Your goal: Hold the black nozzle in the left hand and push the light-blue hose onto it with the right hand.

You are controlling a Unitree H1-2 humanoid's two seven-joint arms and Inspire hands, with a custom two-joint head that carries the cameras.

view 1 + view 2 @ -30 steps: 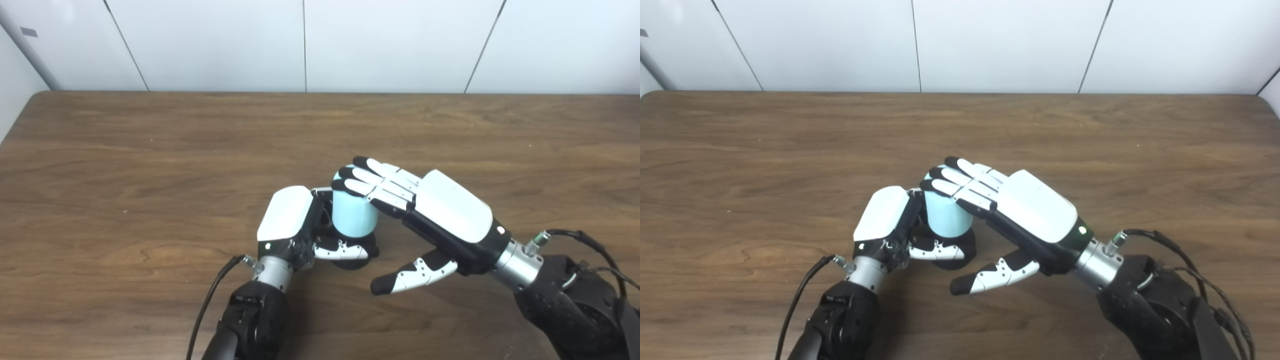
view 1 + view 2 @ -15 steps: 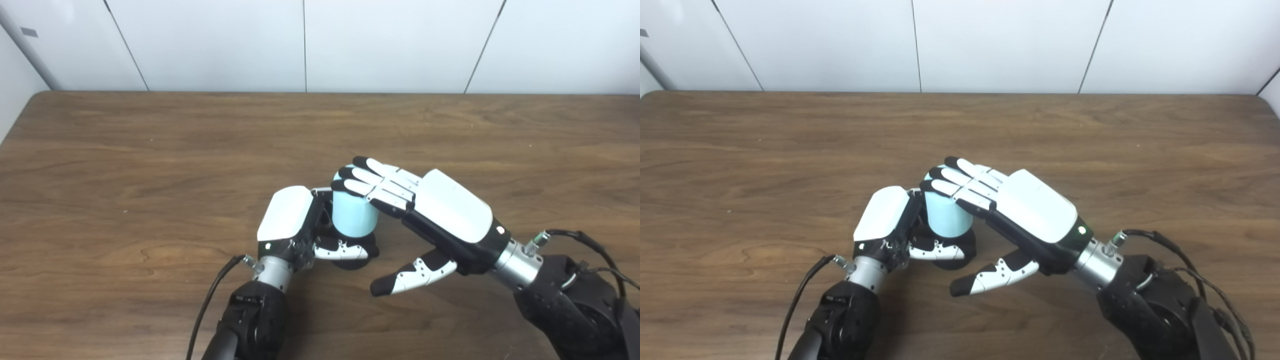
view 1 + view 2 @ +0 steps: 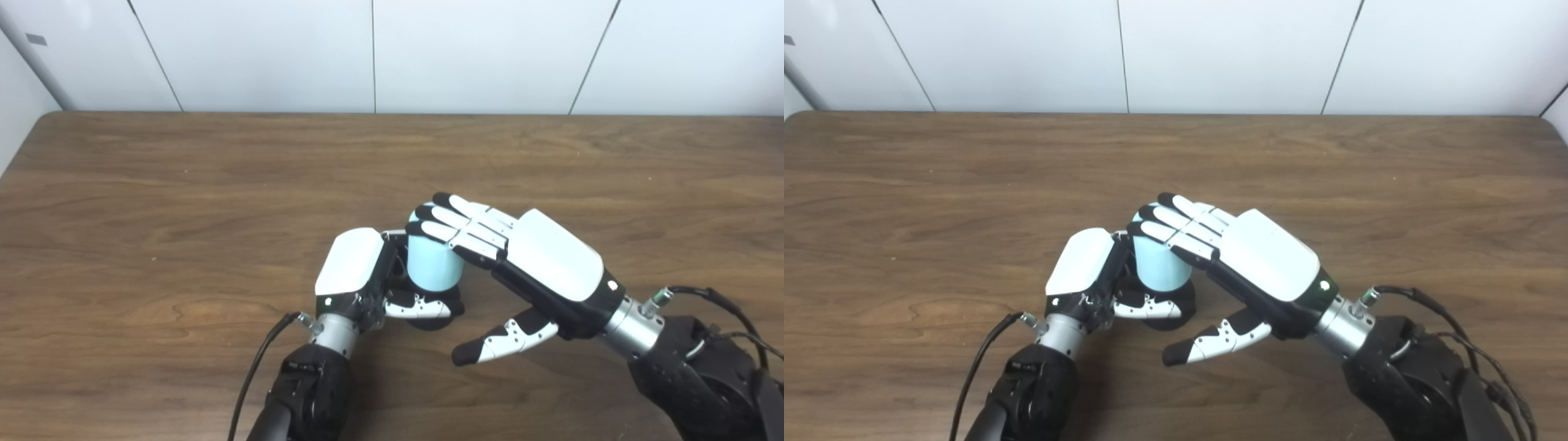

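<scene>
While the left hand's (image 3: 358,269) thumb (image 3: 419,306) wraps across the front of the nozzle (image 3: 438,318), its other fingers are hidden behind the piece, so all I can say is that the hand is closed around the black base and holds it upright on the table (image 3: 184,202). The hose (image 3: 432,263), a short light-blue cylinder, stands straight up out of that nozzle, its lower rim meeting the black part; how far it has gone on I cannot tell from here.

The right hand's (image 3: 539,263) fingers (image 3: 453,223) lie flat and straight, close together, their black tips resting on the top of the hose. Its thumb (image 3: 502,343) sticks out wide toward 7 o'clock, hanging just above the table and touching nothing. That hand grips nothing; it only presses down with spread-flat fingers.

From the hose, the left hand's white back sits at 9 o'clock, its wrist and dark forearm running off toward 7 o'clock to the bottom edge, with a black cable (image 3: 257,361) looping beside it. The right hand's white back lies at 3 o'clock from the hose, the silver wrist and black forearm beyond it toward the lower right corner.

The whole group sits a little toward 6 o'clock from the table's middle. A white panelled wall (image 3: 478,55) stands at 12 o'clock behind the far edge.
</scene>
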